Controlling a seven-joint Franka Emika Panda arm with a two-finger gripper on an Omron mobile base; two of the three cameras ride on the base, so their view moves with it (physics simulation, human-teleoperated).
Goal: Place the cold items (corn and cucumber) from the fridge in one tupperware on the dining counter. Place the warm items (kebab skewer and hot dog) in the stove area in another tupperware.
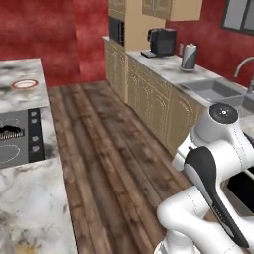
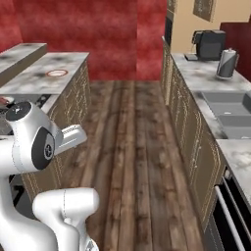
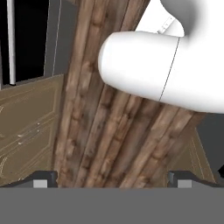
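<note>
Two small dark fingertips [image 3: 40, 180] stood wide apart at the bottom of the hand view, so the gripper [image 3: 111, 181] was released and empty, looking down at the brown wooden plank floor [image 3: 109, 131]. Likely trouble: driving on with the arm folded could graze the tan panelled cabinets [image 1: 149, 99] of the narrow aisle. One dark kebab skewer (as I judged it) [image 1: 11, 132] lay on the black stovetop [image 1: 20, 139] set in the grey marbled island counter [image 1: 30, 198], well apart from the gripper; a red-rimmed white tupperware stood on the counter beyond the stovetop.
</note>
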